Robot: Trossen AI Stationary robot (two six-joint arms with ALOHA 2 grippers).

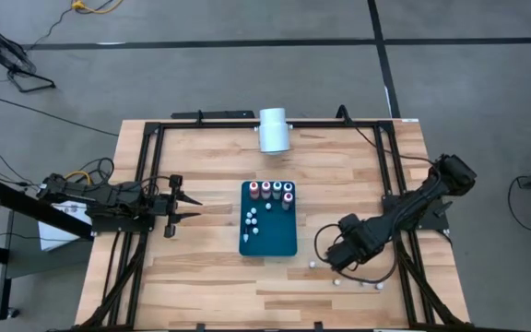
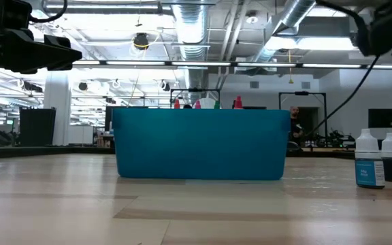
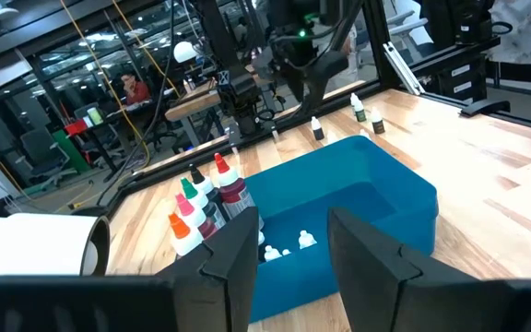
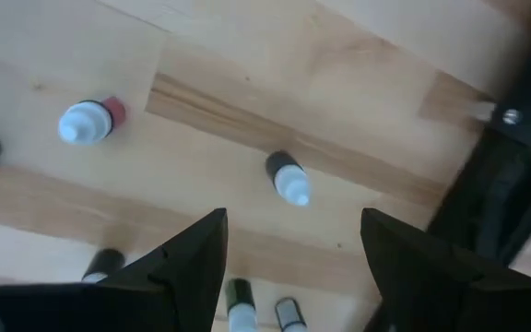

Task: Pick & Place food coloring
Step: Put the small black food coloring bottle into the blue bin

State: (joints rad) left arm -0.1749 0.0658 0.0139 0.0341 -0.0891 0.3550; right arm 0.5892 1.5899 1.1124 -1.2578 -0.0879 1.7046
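Fingers on my right arm spread wide, empty, hovering over loose food coloring bottles on the bench right of the teal bin. Left fingers part-open, empty, left of bin holding more bottles.

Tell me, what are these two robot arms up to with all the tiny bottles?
They are sorting small food coloring bottles into a teal rectangular bin on the wooden table. A row of capped bottles already stands at the bin's far end, with a few whitish ones beside them. The right gripper hangs open and empty above several loose bottles on the table near the front right corner. The left gripper waits, empty, left of the bin. A white cylinder lies at the far edge.
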